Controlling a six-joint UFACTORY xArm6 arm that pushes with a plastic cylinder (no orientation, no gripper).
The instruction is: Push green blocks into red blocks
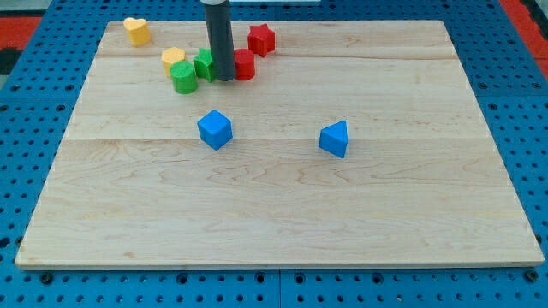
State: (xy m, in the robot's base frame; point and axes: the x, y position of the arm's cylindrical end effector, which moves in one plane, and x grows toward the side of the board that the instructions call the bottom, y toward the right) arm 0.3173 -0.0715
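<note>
My dark rod comes down from the view's top and my tip point(225, 79) rests on the board between a green block point(204, 65) on its left and a round red block point(244, 65) on its right, partly hiding both. A green cylinder point(183, 77) sits just left of and below that green block, touching it. A red star-shaped block point(261, 39) stands above and to the right of the round red block, a small gap apart.
A yellow block point(173, 58) touches the green cylinder from above. A yellow heart-shaped block point(136, 31) sits near the board's top left corner. A blue cube point(215, 129) and a blue wedge-like block point(335, 139) lie mid-board. The wooden board point(385, 214) lies on a blue pegboard.
</note>
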